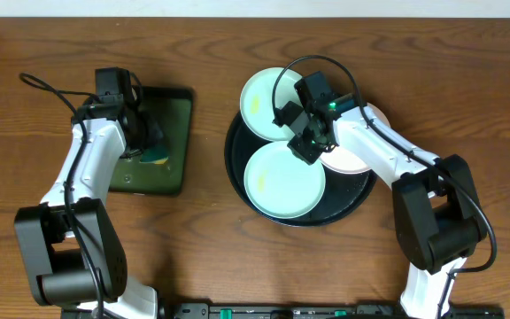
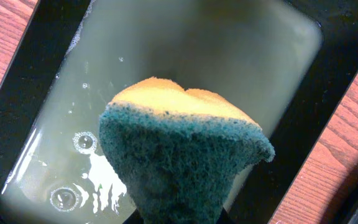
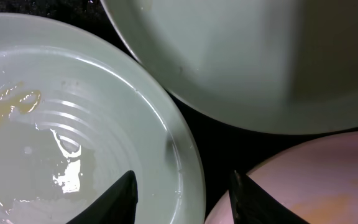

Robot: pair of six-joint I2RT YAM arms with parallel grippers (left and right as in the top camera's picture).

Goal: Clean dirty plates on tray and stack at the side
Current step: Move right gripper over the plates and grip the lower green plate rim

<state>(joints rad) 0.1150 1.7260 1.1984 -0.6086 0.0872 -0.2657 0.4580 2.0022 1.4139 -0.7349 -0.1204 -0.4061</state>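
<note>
Plates [image 1: 284,177] all lie on the round black tray [image 1: 348,202]. Right tool [image 3: 184,198] is spread astride a smeared mint plate's [image 3: 73,124] wet rim; a shallow pinch could slip. Left tool [image 1: 146,140] pinches a sponge [image 2: 179,155], which may drip on the counter [image 1: 202,248].

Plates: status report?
Left gripper: jaws shut on sponge. Right gripper: jaws open astride mint plate rim. Three plates on tray, none stacked. Pink plate close alongside.
</note>
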